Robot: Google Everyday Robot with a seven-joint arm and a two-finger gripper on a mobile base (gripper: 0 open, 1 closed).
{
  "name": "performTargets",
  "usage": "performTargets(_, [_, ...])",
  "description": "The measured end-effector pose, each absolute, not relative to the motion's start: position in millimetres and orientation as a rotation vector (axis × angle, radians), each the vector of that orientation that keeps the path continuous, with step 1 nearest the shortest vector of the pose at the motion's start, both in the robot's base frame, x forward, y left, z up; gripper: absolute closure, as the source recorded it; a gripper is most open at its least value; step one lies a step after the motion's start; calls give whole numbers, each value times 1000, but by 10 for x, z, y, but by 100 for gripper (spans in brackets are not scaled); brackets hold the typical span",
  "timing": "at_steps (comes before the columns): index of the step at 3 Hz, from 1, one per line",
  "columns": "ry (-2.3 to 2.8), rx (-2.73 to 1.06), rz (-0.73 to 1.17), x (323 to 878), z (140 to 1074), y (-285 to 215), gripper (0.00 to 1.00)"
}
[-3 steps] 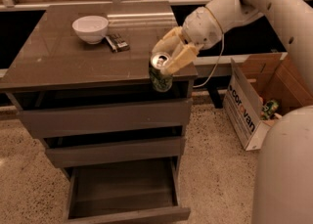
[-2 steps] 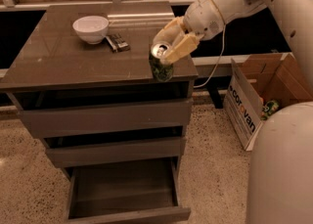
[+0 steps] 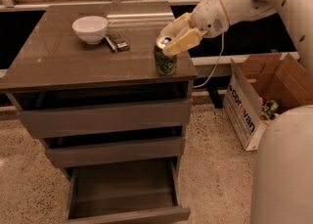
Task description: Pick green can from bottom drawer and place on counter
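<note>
The green can [image 3: 165,61] stands upright at the right front corner of the counter [image 3: 58,54], at or just above its surface. My gripper [image 3: 164,43] reaches in from the right and is shut on the can's upper part, one cream finger [image 3: 183,42] lying across its side. The can's silver top shows between the fingers. The bottom drawer [image 3: 129,215] is pulled open below, and its tray holds nothing I can see.
A white bowl [image 3: 90,28] and a small dark flat object [image 3: 118,42] sit on the counter's back left. The two upper drawers are closed. A cardboard box [image 3: 244,113] with a greenish can [image 3: 269,108] stands on the floor at right. My white arm fills the right edge.
My gripper has carried the can up and back, from in front of the counter's right front edge to over the counter top.
</note>
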State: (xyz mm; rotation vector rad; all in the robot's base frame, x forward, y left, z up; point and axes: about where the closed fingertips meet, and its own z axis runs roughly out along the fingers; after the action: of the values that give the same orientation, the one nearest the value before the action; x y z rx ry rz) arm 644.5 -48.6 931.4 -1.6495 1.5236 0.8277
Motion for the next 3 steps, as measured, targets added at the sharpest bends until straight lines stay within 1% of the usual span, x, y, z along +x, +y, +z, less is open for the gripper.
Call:
performTargets(1, [1582,-1543,793,6610,9268,-534,100])
performTargets(3, [1556,-1487,800,6718,9409,-574,100])
